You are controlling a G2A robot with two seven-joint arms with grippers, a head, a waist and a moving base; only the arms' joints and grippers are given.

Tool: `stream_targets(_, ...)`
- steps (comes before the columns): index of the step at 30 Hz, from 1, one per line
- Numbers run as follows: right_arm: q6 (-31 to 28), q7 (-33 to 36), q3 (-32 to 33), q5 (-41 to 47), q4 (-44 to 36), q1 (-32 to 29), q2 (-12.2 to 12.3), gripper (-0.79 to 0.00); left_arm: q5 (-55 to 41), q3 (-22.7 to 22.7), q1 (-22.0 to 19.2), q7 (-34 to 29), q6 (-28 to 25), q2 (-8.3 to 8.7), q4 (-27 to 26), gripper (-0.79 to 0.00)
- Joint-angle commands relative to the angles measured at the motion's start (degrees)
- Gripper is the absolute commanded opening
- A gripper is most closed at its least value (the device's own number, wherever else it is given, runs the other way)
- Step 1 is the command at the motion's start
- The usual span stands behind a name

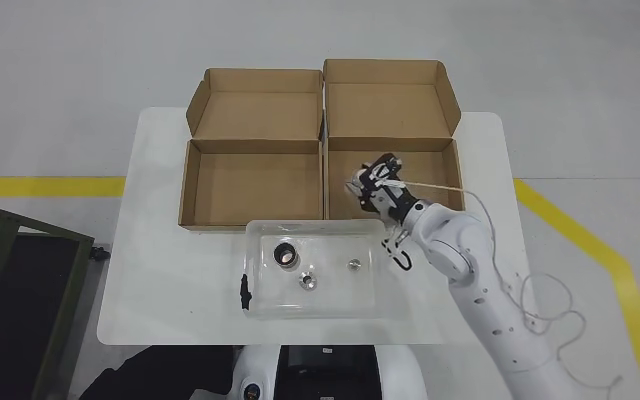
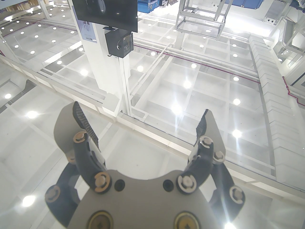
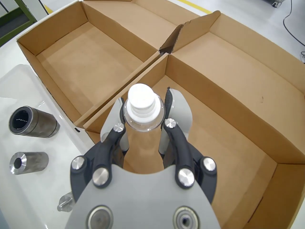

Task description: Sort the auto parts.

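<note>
My right gripper (image 3: pixel 144 100) is shut on a white stepped plastic part (image 3: pixel 141 96) with a clear round collar. It hangs over the near left corner of the right cardboard box (image 3: pixel 226 91). The top view places this gripper (image 1: pixel 372 183) just inside that box (image 1: pixel 440 170). The left cardboard box (image 1: pixel 253 188) stands beside it. A clear tray (image 1: pixel 262 238) in front holds a dark bushing (image 3: pixel 33 122), a smaller steel cylinder (image 3: pixel 28 163) and a small metal piece (image 3: pixel 65 202). My left gripper (image 2: pixel 141 108) is open and points up at the ceiling, holding nothing.
A small black item (image 1: pixel 243 292) lies at the tray's left edge. Both boxes have their lids folded back toward the far side of the white table (image 1: pixel 150 250). A cable (image 1: pixel 440 190) runs along the right arm. A dark green frame (image 1: pixel 40 290) stands left of the table.
</note>
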Motion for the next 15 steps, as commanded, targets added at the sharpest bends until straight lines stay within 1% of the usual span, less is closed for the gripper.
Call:
stream_targets(1,0.07,1.05,-0.49,0.02,0.87,0.92,-0.11,-0.785,0.00,0.00,0.00,0.00,0.00,0.00,0.00,0.000)
stream_targets(7,0.57,3.97,-2.25,0.54,3.61,3.76,-0.58,-0.785,0.00,0.00,0.00,0.00,0.00,0.00,0.00,0.000)
stream_targets(15,2.10,4.94,-4.15,0.52,7.19,6.27,-1.20,-0.770,0.00,0.00,0.00,0.00,0.00,0.00,0.00,0.000)
